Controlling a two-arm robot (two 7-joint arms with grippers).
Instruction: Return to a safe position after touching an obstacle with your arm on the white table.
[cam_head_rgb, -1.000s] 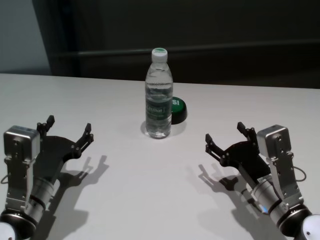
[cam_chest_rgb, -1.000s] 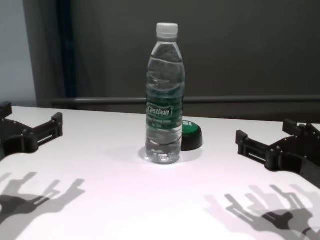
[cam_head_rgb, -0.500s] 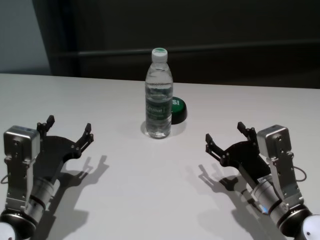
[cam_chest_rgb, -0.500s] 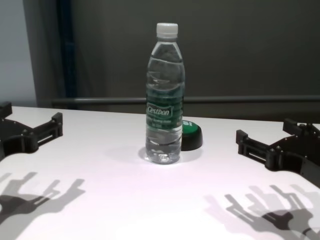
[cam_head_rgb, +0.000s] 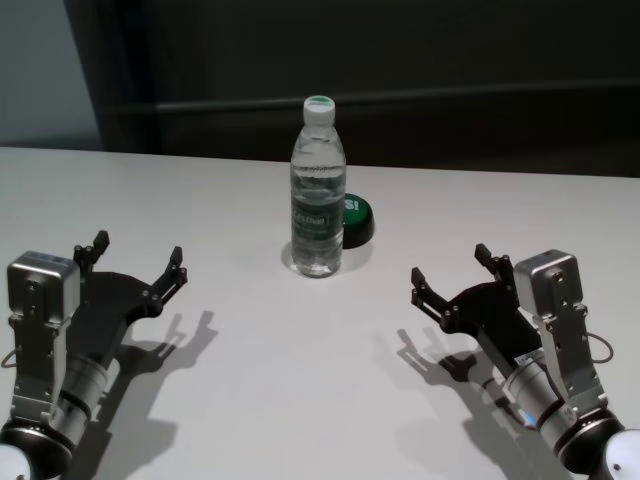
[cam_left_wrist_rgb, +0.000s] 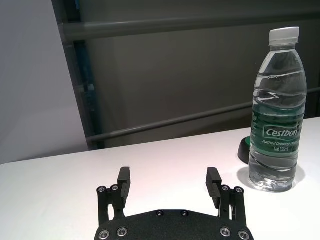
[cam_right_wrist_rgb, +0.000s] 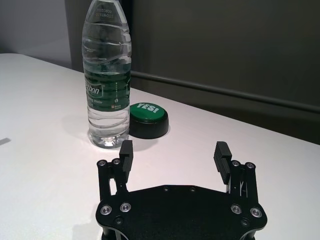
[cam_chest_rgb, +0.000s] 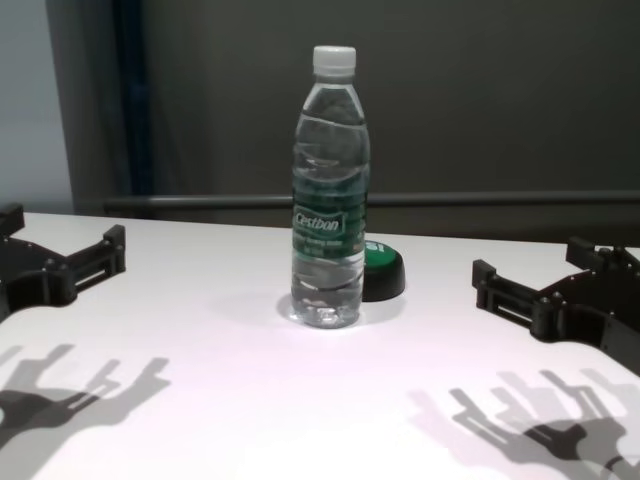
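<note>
The obstacle, a tall clear water bottle (cam_head_rgb: 318, 190) with a white cap and dark green "Cestbon" label, stands upright at the middle of the white table (cam_head_rgb: 300, 380). It also shows in the chest view (cam_chest_rgb: 330, 200), the left wrist view (cam_left_wrist_rgb: 278, 115) and the right wrist view (cam_right_wrist_rgb: 107, 75). My left gripper (cam_head_rgb: 138, 258) is open and empty, low over the table at the near left, well apart from the bottle. My right gripper (cam_head_rgb: 452, 268) is open and empty at the near right, also apart from it.
A round black button with a green "YES!" top (cam_head_rgb: 354, 220) sits just behind and right of the bottle; it also shows in the right wrist view (cam_right_wrist_rgb: 148, 119). A dark wall with a rail runs behind the table's far edge.
</note>
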